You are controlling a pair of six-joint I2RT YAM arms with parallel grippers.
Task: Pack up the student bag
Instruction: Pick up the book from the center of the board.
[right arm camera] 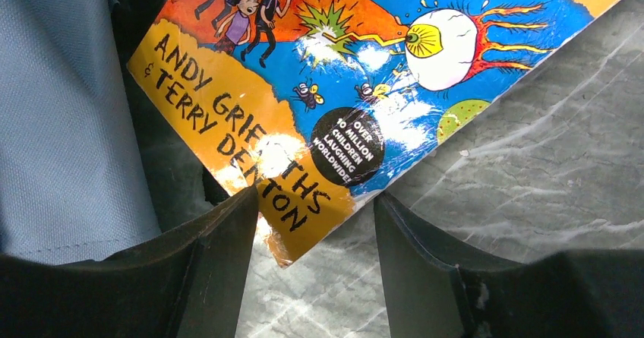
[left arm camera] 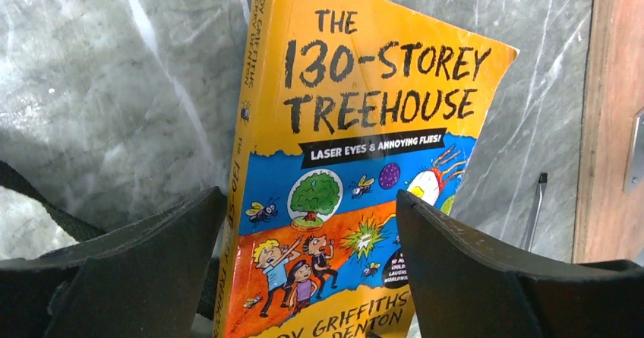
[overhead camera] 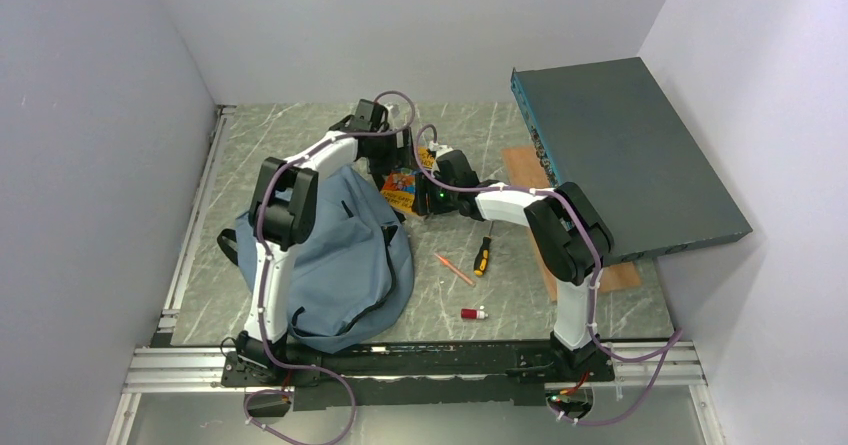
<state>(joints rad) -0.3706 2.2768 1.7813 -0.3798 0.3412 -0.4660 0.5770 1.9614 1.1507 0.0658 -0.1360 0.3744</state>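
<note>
Working, by the look of it, on getting the paperback book (left arm camera: 357, 125) into the student bag (overhead camera: 345, 255), and judging this an early stage of the packing, with a pencil (overhead camera: 454, 269), a screwdriver (overhead camera: 482, 256) and a small red tube (overhead camera: 474, 313) lying loose on the worktop (overhead camera: 300, 130) to the bag's right. Finding the bag slumped on the left half of the worktop, just beyond the left arm's base, its dusty-blue fabric showing just beside the book's lower edge in the right wrist view, a dark gap between them, possibly the opening. Seeing the left pincer (left arm camera: 310, 201) hanging over the cover with fingers (left arm camera: 129, 270) spread wide, one close against the spine, clamping nothing. Seeing the right pincer (right arm camera: 315, 201) likewise spread, straddling the book's bottom corner without pinching it. Not managing to tell a book lying flat from a book leaning on the bag. For doing this step well, probably: closing one pincer across the book's thickness rather than its width, taking the spine side for stiffness, using the other to hold the bag's mouth apart, then sliding the book in low and spine first, avoiding snagging a zipper or curling the cover. Also keeping both arms clear of the dark teal box (overhead camera: 625, 155) at the far right.
</note>
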